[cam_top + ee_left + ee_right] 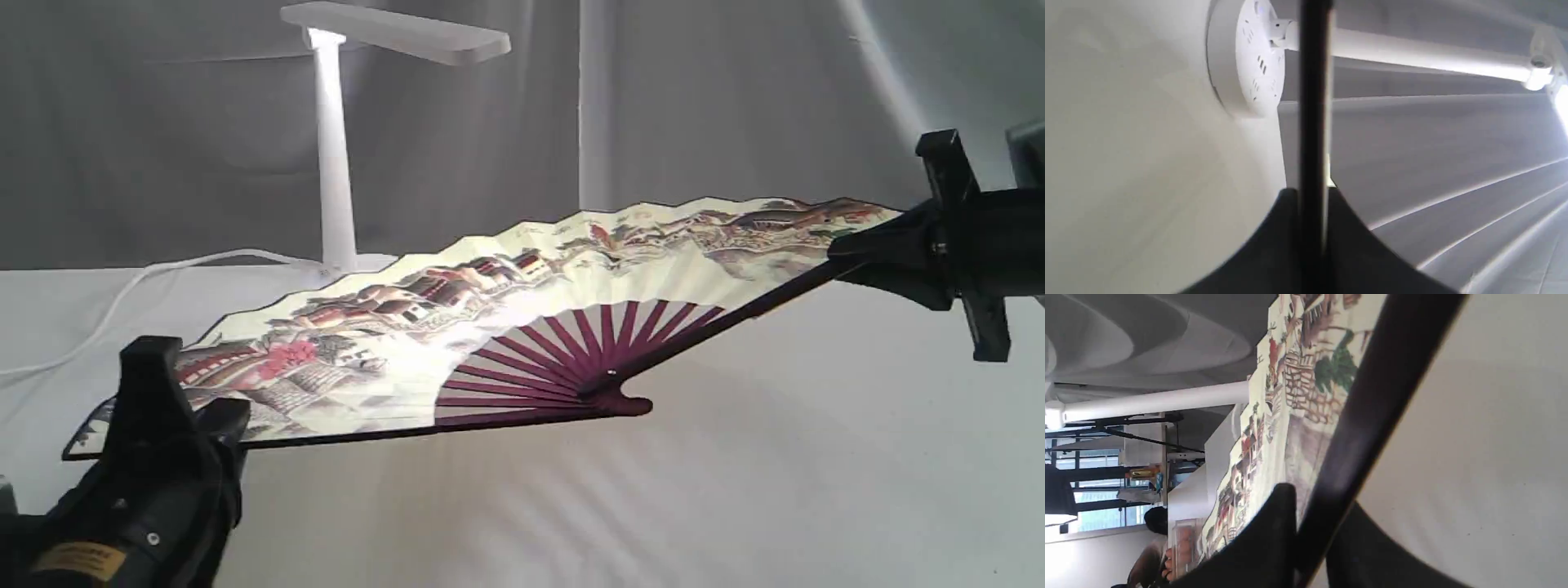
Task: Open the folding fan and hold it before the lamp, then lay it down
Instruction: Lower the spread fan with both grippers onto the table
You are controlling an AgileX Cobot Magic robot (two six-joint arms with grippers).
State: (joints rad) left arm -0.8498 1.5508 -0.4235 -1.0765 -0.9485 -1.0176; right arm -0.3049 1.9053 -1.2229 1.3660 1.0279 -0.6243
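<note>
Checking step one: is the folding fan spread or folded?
Spread: the folding fan has its ribs splayed, painted leaf wide between the left gripper and right gripper.

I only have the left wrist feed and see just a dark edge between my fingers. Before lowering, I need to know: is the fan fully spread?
Observer: Yes, the folding fan is spread wide, painted side up.
Operator: Is the other end held?
Observer: The right gripper is shut on the opposite guard.
Operator: Is it down on the table?
Observer: Not at the middle. Its pivot hangs above the table, with its shadow on the cloth below.
</note>
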